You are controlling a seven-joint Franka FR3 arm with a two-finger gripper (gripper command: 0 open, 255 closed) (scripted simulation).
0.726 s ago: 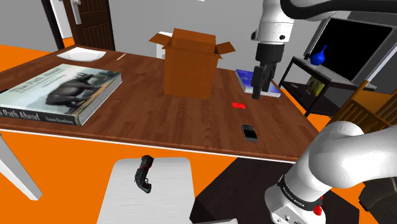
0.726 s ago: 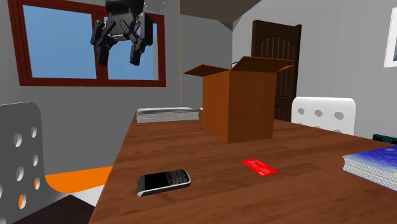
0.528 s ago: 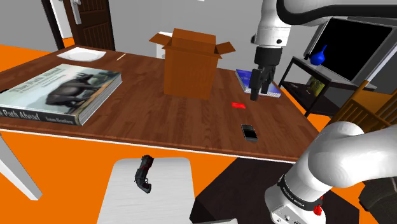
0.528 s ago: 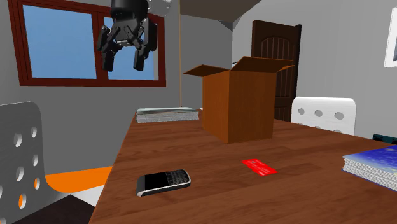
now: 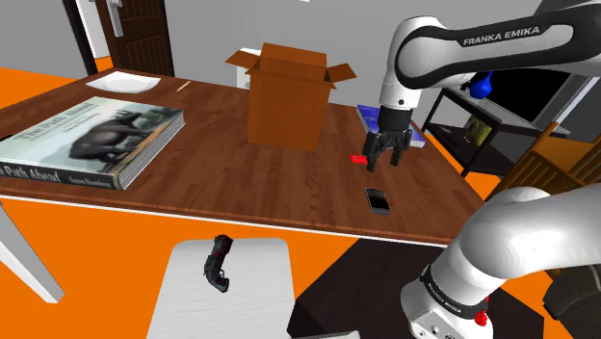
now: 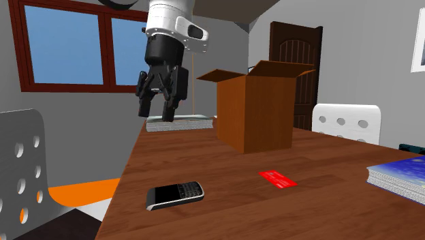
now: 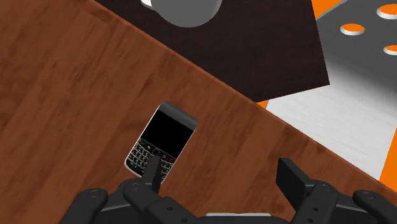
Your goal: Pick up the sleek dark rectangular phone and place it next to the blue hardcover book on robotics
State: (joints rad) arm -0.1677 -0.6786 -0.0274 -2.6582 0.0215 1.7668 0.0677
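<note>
A dark rectangular phone point(image 5: 377, 200) with a keypad lies flat on the wooden table point(image 5: 222, 173) near its front edge; it also shows as the phone point(image 6: 175, 194) and the phone point(image 7: 160, 140). My black gripper point(image 5: 382, 158) hangs open above the table, a little beyond the phone and well above it. In the second exterior view the gripper point(image 6: 159, 109) points down with its fingers apart. Between the gripper's point(image 7: 219, 178) spread fingers is bare wood, and the phone sits beside one finger point(image 7: 151, 172). The blue book point(image 5: 367, 116) lies behind the arm, also seen as the book point(image 6: 402, 174).
An open brown cardboard box point(image 5: 286, 93) stands mid-table. A small red card point(image 5: 359, 159) lies by the gripper. A large picture book point(image 5: 85, 141) covers the shoulder view's left. A white chair seat point(image 5: 231, 287) holds a black object point(image 5: 218, 262). A white plate point(image 5: 123, 83) sits at the far corner.
The gripper has come down toward the table and shifted nearer the phone. The phone, card, box and books have not moved.
</note>
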